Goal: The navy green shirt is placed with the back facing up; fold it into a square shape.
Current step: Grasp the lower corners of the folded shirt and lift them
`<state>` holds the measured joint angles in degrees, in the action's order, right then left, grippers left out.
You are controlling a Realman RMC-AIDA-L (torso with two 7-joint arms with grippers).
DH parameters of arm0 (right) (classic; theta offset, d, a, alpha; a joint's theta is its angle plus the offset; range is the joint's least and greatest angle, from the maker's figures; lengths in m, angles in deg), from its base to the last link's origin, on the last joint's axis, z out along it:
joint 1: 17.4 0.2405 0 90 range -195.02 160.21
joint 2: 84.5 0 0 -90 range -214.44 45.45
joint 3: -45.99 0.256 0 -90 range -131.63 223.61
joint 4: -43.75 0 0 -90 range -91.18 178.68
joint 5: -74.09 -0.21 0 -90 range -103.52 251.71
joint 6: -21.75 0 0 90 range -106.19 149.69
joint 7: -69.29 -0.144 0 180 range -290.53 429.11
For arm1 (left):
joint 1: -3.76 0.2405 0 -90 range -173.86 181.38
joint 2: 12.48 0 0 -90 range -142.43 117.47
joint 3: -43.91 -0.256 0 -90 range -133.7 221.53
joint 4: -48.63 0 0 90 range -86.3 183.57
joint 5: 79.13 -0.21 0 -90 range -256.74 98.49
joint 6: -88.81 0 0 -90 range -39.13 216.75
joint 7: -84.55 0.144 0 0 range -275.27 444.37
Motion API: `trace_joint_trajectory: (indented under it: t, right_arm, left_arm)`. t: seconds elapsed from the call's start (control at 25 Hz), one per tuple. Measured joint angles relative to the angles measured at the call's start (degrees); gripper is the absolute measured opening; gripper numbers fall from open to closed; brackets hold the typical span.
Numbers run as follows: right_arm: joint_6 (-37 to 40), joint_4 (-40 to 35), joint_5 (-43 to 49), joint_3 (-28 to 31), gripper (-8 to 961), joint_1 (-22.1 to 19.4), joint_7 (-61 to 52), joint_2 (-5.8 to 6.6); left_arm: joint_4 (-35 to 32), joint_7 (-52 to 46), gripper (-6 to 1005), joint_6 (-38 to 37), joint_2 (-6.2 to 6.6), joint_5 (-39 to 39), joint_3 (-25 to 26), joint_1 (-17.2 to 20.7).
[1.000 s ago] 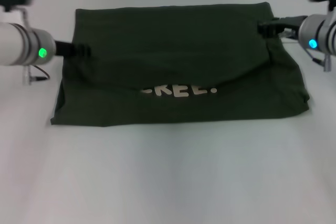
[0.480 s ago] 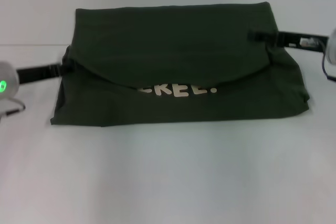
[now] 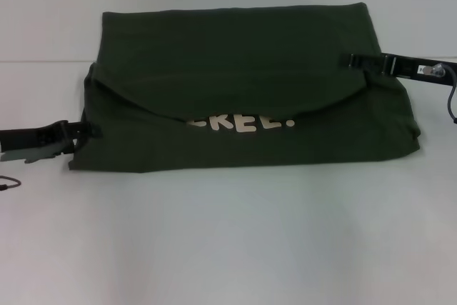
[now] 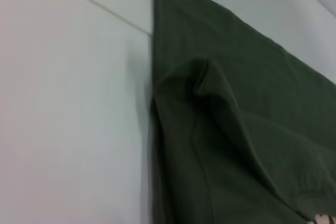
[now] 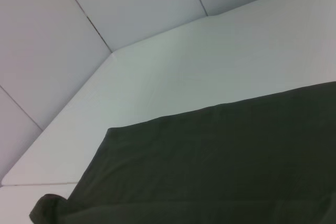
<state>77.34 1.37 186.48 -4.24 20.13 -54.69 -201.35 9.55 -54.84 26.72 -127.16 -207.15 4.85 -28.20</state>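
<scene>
The navy green shirt (image 3: 243,69) lies on the white table as a wide folded rectangle. Its upper layer is folded toward me and ends in a curved edge, with white lettering (image 3: 243,123) showing just below that edge. My left gripper (image 3: 84,131) sits low at the shirt's left edge, near the front-left corner. My right gripper (image 3: 350,61) reaches in from the right, its tip over the right end of the upper fold. The left wrist view shows the shirt (image 4: 236,129) with a raised fold along its edge. The right wrist view shows a flat stretch of the shirt (image 5: 220,166).
Bare white table (image 3: 228,248) stretches in front of the shirt and on both sides. A thin cable (image 3: 8,182) hangs from my left arm at the far left. A pale wall (image 5: 131,3) rises behind the table's back edge.
Both arms have drawn outward. The left gripper has slid left and toward the front, off the fold to the shirt's edge. The right arm has pulled back to the right.
</scene>
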Motion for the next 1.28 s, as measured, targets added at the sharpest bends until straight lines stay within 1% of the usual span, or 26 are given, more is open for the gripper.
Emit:
trace_joint_trajectory:
  t: [0.16,0.44,0.8,1.04,1.2,1.24,1.28]
  right_arm:
    - [0.0,0.0,0.0,0.0,938,0.0,0.0,-0.04]
    - [0.0,0.0,-0.1,0.3,936,-0.1,0.1,-0.06]
    - [0.4,-0.1,-0.1,2.1,933,-0.2,0.6,-0.29]
    - [0.8,-0.1,0.0,1.8,932,0.2,0.6,-0.26]
    - [2.5,-0.1,0.5,1.6,930,0.5,0.1,0.10]
    - [3.5,-0.1,0.8,1.6,930,0.5,-0.2,0.32]
    - [4.6,-0.1,1.3,1.6,930,0.6,-0.8,0.66]
  left_arm:
    - [0.1,0.0,770,-0.3,-0.41,0.0,-0.2,-0.1]
    - [1.1,-0.2,761,0.3,-0.70,-0.8,-0.7,-0.2]
    - [1.5,0.4,750,-0.6,-0.22,-1.1,-0.8,-0.5]
    - [1.2,0.6,565,-1.1,-0.24,-1.2,-0.9,-0.3]
    - [0.4,1.6,371,-0.8,-0.13,-1.2,-0.9,0.0]
    - [0.3,2.1,323,-0.8,-0.09,-1.2,-0.9,0.0]
    - [0.2,2.6,254,-0.8,0.01,-1.2,-0.9,0.0]
